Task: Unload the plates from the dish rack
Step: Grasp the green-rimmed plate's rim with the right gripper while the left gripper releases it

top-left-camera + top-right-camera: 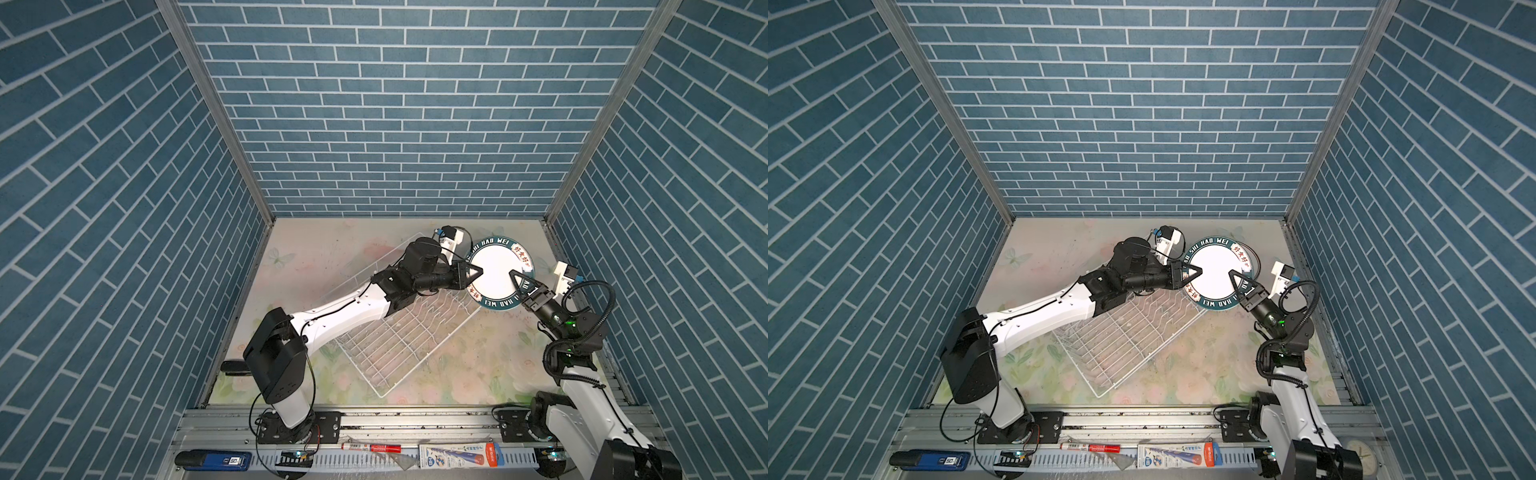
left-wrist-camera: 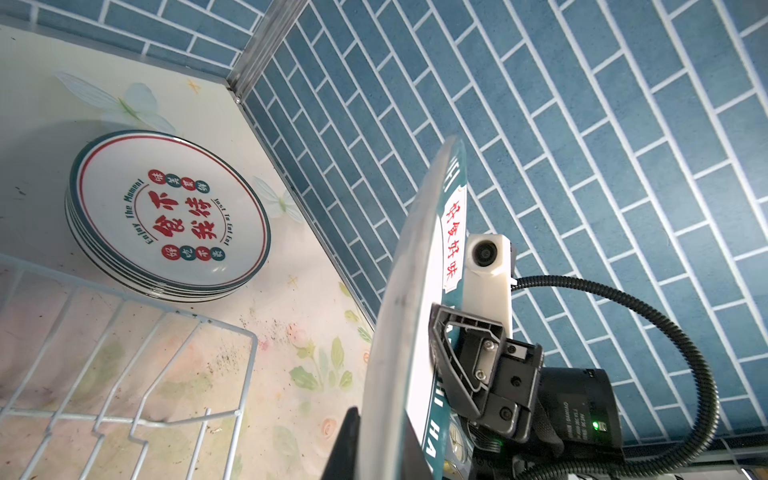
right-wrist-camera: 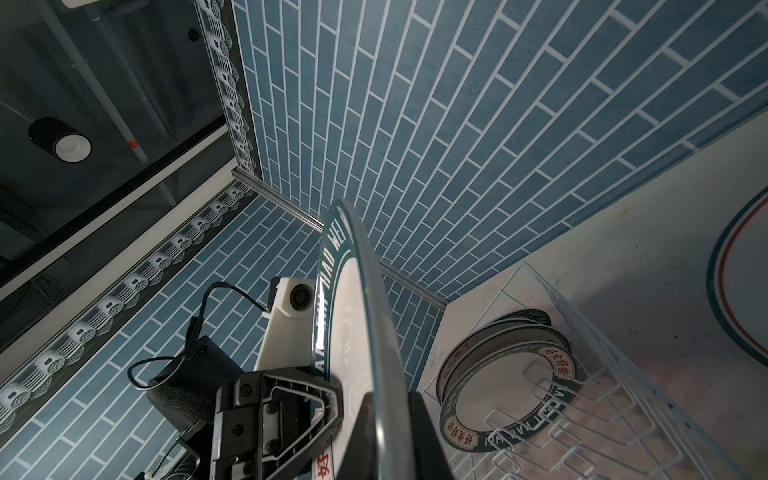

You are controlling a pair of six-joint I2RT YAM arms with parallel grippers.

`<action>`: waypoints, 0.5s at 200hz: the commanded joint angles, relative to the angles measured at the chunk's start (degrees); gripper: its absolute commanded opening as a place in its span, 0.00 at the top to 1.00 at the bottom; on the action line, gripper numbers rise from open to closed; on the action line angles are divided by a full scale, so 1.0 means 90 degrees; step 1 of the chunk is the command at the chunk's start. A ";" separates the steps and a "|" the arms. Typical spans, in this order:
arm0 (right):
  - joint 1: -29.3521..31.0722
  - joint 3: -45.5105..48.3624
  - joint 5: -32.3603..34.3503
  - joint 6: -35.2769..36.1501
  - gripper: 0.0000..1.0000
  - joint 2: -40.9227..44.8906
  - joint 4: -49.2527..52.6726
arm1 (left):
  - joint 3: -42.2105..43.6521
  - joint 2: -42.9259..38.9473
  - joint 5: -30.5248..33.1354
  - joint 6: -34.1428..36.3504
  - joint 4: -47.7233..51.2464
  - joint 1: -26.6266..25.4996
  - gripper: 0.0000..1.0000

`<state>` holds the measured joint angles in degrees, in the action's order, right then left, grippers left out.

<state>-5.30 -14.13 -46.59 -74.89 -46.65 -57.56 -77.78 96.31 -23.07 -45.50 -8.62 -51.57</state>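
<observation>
The jaws of the right gripper [image 1: 517,281] are clamped on the held plate [image 1: 496,270] at its 4 o'clock rim. The jaws of the left gripper [image 1: 472,275] straddle the rim at 9 o'clock. Whether they press the plate or stand slack cannot be told.

The plate hangs at about 1 o'clock over the worktop [image 1: 478,365], above the far right corner of the dish rack [image 1: 395,349]. It is tilted toward the front, with its white centre and lettered dark green rim facing up in both top views. Both wrist views catch it edge-on.

The white wire rack lies askew, its long sides running from 7 toward 1 o'clock, and the left arm [image 1: 345,311] hides its far left part.

A stack of plates [image 2: 166,212], the topmost bearing red characters, stands on the worktop by the far right corner. In the top views the held plate covers nearly all of it. Through the rack wires the right wrist view shows a second stack [image 3: 507,386], green-rimmed; its place on the worktop is unclear.
</observation>
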 commanded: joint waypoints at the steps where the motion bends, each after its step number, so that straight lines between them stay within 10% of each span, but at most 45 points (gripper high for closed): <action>1: 0.0042 -0.0228 -0.0208 0.0690 0.97 0.0231 0.0590 | -0.0149 0.0018 0.0187 0.0312 -0.0022 0.0003 0.69; 100: -0.0114 -0.2307 0.2013 0.3457 1.00 0.1189 0.6974 | 0.0362 -0.1144 0.2570 0.2522 0.2648 0.0379 0.31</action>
<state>-5.58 -28.14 -38.54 -53.78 -37.04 -13.65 -76.12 88.92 -10.11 -31.27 5.10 -48.23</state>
